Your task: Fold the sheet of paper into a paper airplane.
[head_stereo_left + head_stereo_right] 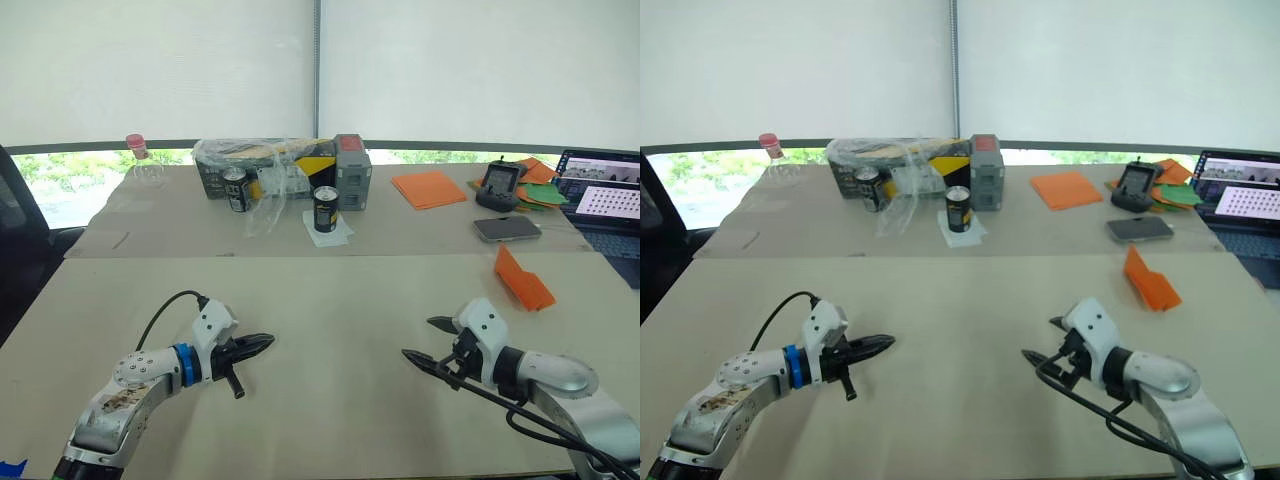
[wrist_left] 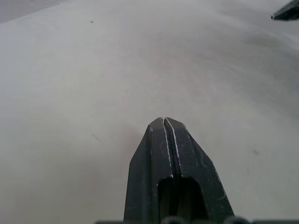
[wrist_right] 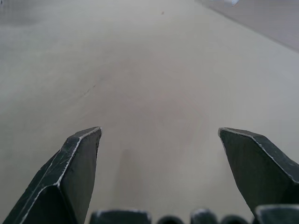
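Item, near worktop [image 1: 320, 300]: we found both arms resting low over its bare front stretch, tips turned toward each other and well apart. Left gripper [image 1: 262, 342]: jaws pressed together to a single point, nothing between them, as our left wrist view confirmed. Right gripper [image 1: 425, 341]: jaws spread wide, empty, the pale surface showing between the two fingers [image 3: 74, 163] in our right wrist view. Item, paper airplane [image 1: 522, 278]: a folded wedge of bright orange paper with a raised flap, lying on the same worktop beyond and to the right of the right gripper, clear of both arms. Item, far worktop: a flat stack of orange sheets [image 1: 428, 188], two dark drink cans [image 1: 326, 209] [image 1: 235, 189], a grey box with a red top [image 1: 352, 172], a clear plastic bag [image 1: 270, 175] over a dark package, a bottle with a pink cap [image 1: 140, 160], a phone [image 1: 507, 228], a small handheld device [image 1: 499, 184], green and orange paper scraps [image 1: 540, 192] and a laptop [image 1: 605, 200] at the right edge. Assessment: we judged the folding finished or nearly so, since the orange piece already showed layered creases and lay released. Any further step, we reckoned, called for the right arm to reach outward to the wedge and close on it gently.
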`<state>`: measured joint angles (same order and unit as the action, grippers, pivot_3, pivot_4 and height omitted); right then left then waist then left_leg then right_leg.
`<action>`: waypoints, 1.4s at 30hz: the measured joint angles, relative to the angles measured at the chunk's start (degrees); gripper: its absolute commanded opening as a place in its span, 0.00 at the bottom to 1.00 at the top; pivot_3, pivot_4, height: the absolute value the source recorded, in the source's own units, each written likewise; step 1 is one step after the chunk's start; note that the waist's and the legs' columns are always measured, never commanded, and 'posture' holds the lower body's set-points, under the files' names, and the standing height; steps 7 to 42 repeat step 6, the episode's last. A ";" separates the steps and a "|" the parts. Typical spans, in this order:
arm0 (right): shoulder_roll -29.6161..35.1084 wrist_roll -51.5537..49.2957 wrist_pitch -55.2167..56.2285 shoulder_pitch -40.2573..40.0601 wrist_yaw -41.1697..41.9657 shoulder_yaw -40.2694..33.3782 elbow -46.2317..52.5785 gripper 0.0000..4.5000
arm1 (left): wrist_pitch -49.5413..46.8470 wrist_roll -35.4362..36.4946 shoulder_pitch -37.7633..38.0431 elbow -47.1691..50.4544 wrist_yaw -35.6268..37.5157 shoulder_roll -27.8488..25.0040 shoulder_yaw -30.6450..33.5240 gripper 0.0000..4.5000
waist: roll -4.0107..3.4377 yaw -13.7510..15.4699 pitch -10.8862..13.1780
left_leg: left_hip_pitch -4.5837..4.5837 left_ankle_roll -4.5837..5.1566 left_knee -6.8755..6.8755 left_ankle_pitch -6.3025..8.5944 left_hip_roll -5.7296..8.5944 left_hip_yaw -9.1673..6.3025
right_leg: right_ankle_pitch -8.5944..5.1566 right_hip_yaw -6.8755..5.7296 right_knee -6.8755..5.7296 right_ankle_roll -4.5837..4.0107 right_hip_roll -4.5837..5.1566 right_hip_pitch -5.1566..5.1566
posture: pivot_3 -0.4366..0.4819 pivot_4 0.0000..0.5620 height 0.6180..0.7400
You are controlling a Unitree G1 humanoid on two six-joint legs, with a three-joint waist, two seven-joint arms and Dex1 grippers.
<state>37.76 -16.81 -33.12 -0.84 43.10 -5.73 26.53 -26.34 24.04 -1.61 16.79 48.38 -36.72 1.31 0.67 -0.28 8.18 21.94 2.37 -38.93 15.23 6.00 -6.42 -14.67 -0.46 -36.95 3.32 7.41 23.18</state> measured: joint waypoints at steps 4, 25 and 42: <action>0.09 -0.24 0.04 0.05 0.06 0.00 -0.12 0.99 | 0.45 -0.46 0.09 0.00 -0.58 0.48 0.00 0.00 | 0.00 0.67 0.00 | 0.07 -0.01 0.03 -0.05 0.01 0.10 | 0.03 0.15 -0.10 0.03 -0.02 -0.03 | 0.48 0.27 1.00; 0.11 -0.24 0.21 0.04 0.11 0.00 -0.51 0.99 | 0.90 -0.49 0.19 0.00 -0.58 0.59 0.00 0.00 | 0.00 0.91 0.00 | 0.07 -0.02 0.05 -0.05 -0.01 0.10 | 0.03 0.17 -0.11 0.02 -0.05 -0.01 | 0.48 0.27 1.00; 0.11 -0.24 0.21 0.04 0.11 0.00 -0.51 0.99 | 0.90 -0.49 0.19 0.00 -0.58 0.59 0.00 0.00 | 0.00 0.91 0.00 | 0.07 -0.02 0.05 -0.05 -0.01 0.10 | 0.03 0.17 -0.11 0.02 -0.05 -0.01 | 0.48 0.27 1.00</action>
